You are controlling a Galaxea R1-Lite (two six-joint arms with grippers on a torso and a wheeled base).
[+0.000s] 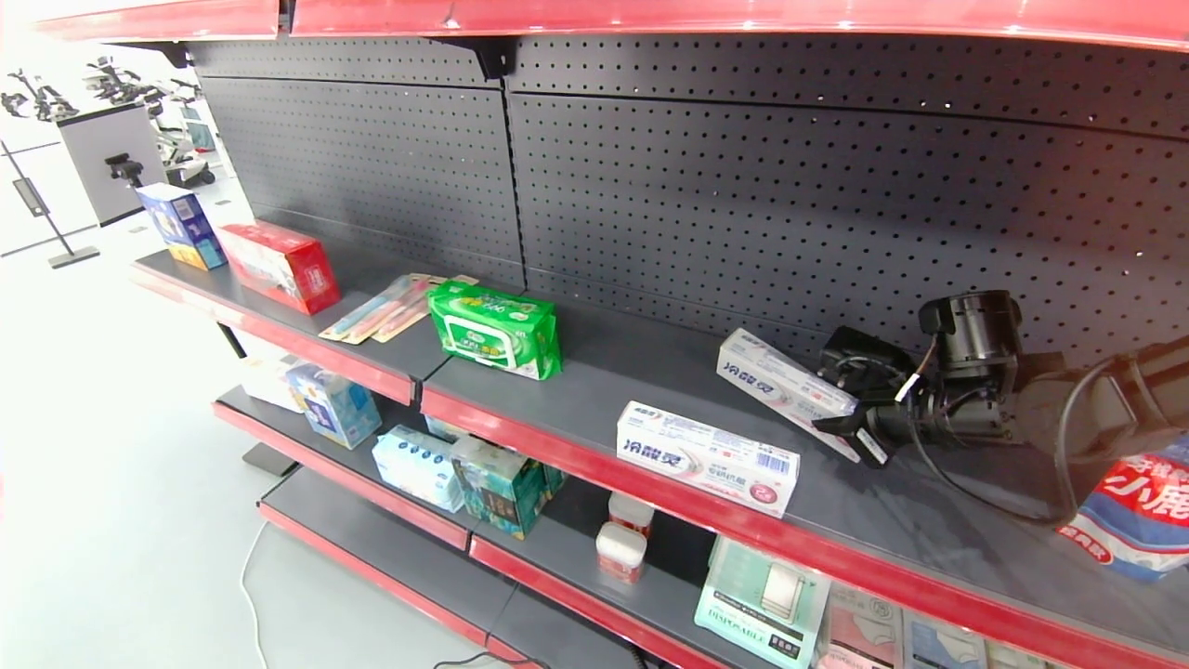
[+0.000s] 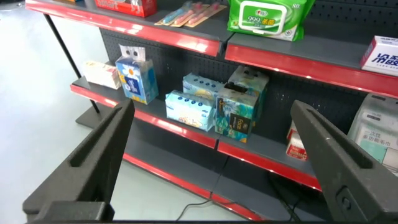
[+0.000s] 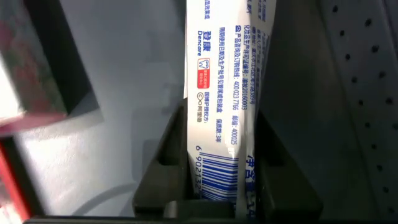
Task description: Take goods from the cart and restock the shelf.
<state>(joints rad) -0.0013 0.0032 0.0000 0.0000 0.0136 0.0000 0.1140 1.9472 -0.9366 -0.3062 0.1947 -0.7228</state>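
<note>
Right gripper: over the top shelf board, close to the pegboard back; jaws narrow, clamped on the sides of the held toothpaste box.
Held toothpaste box: slanted, low over the board; I cannot tell whether it touches the board.
Front toothpaste box: along the red front lip, near the held one but apart.
Open room: bare board between the wet wipes pack and the two boxes.
Right edge: blue-and-white bag near the front lip, well apart from the gripper.
Left gripper: jaws wide, holding nothing, out in front of the lower shelves' tissue packs.
</note>
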